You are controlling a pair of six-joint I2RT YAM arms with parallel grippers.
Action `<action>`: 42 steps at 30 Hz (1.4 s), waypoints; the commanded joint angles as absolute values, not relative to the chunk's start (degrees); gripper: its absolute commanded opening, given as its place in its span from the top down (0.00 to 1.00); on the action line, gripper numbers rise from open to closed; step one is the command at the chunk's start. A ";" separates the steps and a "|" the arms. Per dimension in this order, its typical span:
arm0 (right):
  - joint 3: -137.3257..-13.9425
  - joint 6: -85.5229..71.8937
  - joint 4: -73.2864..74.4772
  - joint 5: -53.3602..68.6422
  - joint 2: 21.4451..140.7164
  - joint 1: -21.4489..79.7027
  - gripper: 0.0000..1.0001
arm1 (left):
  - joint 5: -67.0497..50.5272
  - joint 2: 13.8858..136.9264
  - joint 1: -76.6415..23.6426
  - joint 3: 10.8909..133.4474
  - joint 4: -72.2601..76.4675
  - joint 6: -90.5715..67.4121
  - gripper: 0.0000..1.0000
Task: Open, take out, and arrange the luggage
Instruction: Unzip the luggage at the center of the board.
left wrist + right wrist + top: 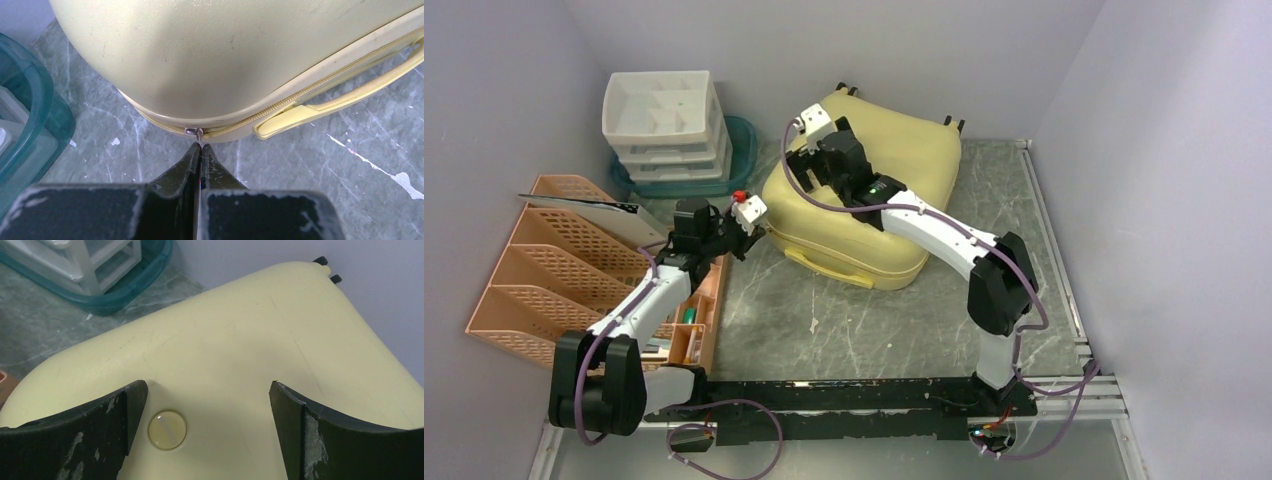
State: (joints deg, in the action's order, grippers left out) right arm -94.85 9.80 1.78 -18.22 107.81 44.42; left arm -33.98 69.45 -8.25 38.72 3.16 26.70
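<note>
The large pale yellow hard-shell suitcase point(864, 190) lies flat and closed on the grey marbled table point(824, 330). Its small black wheels point at the back wall point(824, 40) and its slim yellow carry handle point(340, 95) lies along the side that faces the arms. Its seam runs level round the shell, and the small metal zip slider point(194, 132) sits on that seam at the rounded near-left corner.

The left gripper point(201, 150) lies straight out from that corner, low over the table. Its jaws are pressed together on the slider's thin tab, as far as the left wrist view shows, so the left arm is the one on the zip. From the slider the seam bends two ways: right along the handle side, and left round the corner. I cannot tell which stretch of teeth is already parted. Any pull, I judge, must follow the curve rather than go straight.

The right gripper point(207, 395) hangs over the lid with its jaws spread wide and nothing between them, a round yellow stud point(167, 429) below its left finger; contact with the shell cannot be told.

Rightward along the handle side the table is bare. Leftward the teal plastic tray point(30, 115) holding the white drawer unit point(664, 120) lies near the corner, and the peach mesh file rack point(554, 270) flanks the left arm, so that side is tight
</note>
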 commanded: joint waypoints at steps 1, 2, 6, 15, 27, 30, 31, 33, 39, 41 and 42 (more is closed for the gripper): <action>-92.64 9.68 11.43 -12.96 105.51 44.47 0.00 | -33.86 69.51 -9.28 39.24 4.04 25.90 0.95; -92.58 9.93 11.83 -12.47 105.01 44.47 0.00 | -33.56 70.32 -9.25 39.13 4.09 25.77 0.95; -91.24 11.13 12.91 -10.58 102.60 44.45 0.00 | -33.50 73.47 -9.30 38.98 4.69 25.47 0.95; -84.58 11.45 14.06 -2.82 94.25 43.51 0.00 | -35.34 78.01 -9.31 40.07 7.95 22.02 0.93; -80.49 9.58 12.94 3.14 88.98 38.75 0.00 | -31.58 74.97 -9.61 36.91 14.14 18.35 0.73; -80.07 9.33 12.88 4.09 88.36 38.13 0.00 | -27.14 73.40 -10.46 35.21 15.92 19.01 0.72; -80.07 9.21 12.91 4.32 88.07 37.91 0.00 | -26.13 73.36 -10.66 34.90 16.44 19.07 0.72; -79.95 8.86 12.92 4.88 87.70 37.30 0.00 | -25.71 73.87 -10.72 34.76 17.09 19.05 0.76; -78.07 8.28 11.88 6.50 86.43 35.66 0.00 | -26.88 77.09 -10.72 36.34 16.84 18.87 0.95; -77.92 8.18 11.87 6.92 86.27 35.22 0.00 | -27.25 77.56 -10.72 36.72 16.86 18.66 0.95; -77.83 8.13 11.80 7.17 86.15 35.04 0.00 | -27.29 77.67 -10.72 36.81 16.87 18.56 0.95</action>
State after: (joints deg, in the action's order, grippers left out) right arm -78.70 8.78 12.93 5.50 88.25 35.92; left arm -27.07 76.79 -10.55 34.94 14.28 19.16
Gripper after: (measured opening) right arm 0.997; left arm 0.056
